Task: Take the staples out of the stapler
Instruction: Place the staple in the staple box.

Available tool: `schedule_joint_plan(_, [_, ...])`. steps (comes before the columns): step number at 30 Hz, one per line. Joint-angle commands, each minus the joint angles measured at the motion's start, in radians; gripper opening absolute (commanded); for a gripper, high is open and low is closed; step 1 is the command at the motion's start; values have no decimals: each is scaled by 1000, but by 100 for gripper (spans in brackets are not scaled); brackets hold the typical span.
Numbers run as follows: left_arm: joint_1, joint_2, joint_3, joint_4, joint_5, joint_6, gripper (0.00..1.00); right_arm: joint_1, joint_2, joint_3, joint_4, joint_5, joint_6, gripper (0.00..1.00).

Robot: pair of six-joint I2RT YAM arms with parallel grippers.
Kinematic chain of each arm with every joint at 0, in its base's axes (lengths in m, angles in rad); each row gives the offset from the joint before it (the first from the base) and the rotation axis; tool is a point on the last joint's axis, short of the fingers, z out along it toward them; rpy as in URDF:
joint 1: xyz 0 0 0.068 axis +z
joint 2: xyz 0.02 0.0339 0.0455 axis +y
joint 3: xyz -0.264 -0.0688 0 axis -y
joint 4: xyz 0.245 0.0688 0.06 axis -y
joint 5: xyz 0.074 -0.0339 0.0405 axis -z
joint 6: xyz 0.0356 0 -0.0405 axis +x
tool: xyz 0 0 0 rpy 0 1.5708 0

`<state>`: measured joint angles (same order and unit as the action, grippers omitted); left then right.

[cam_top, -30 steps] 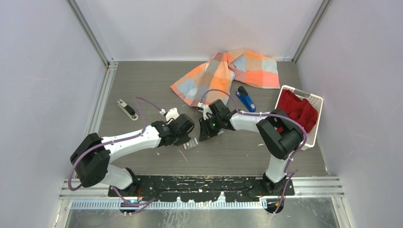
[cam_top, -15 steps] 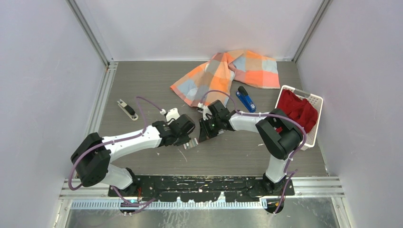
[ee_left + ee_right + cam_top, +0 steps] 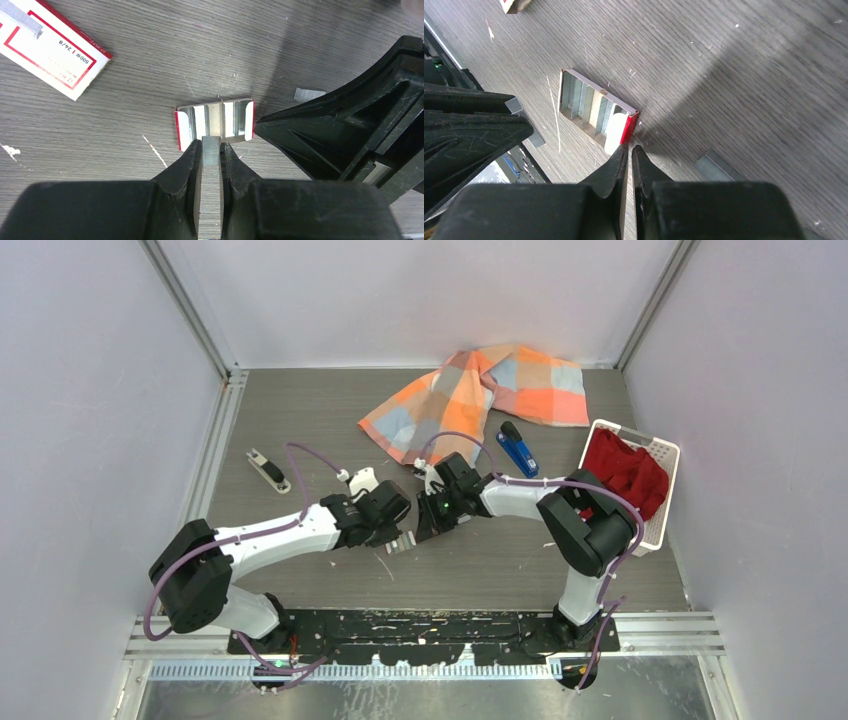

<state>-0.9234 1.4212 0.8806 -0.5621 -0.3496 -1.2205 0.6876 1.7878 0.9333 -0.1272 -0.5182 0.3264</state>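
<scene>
A grey wood-grain worktop (image 3: 300, 410) fills the floor of a box-like cell, its surface dotted with small white flecks. Plain pale lilac-grey panels close it in: a back wall (image 3: 420, 300), a left wall (image 3: 90, 440) and a right wall (image 3: 760, 440). Aluminium posts (image 3: 190, 310) run up both back corners, and an aluminium rail (image 3: 215, 450) lines the worktop's left edge. A black mounting plate (image 3: 450, 622) and a brushed metal sheet (image 3: 420, 700) border the near edge. The light is soft and even, with faint shadows.
</scene>
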Motion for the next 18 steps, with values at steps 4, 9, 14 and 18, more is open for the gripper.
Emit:
schedule_joint_plan(4, [-5, -14, 35, -1, -40, 12, 4, 19, 6, 22, 37, -20, 22, 13])
schedule_joint_plan(9, [-5, -17, 32, 3, -38, 19, 4, 22, 8, 21, 40, -22, 29, 13])
schedule_joint_plan(14, [-5, -13, 22, 27, -28, 27, 4, 21, 12, 23, 43, -36, 34, 13])
schedule_joint_plan(18, [-5, 0, 24, 37, -18, 41, 4, 22, 13, 28, 41, -34, 31, 13])
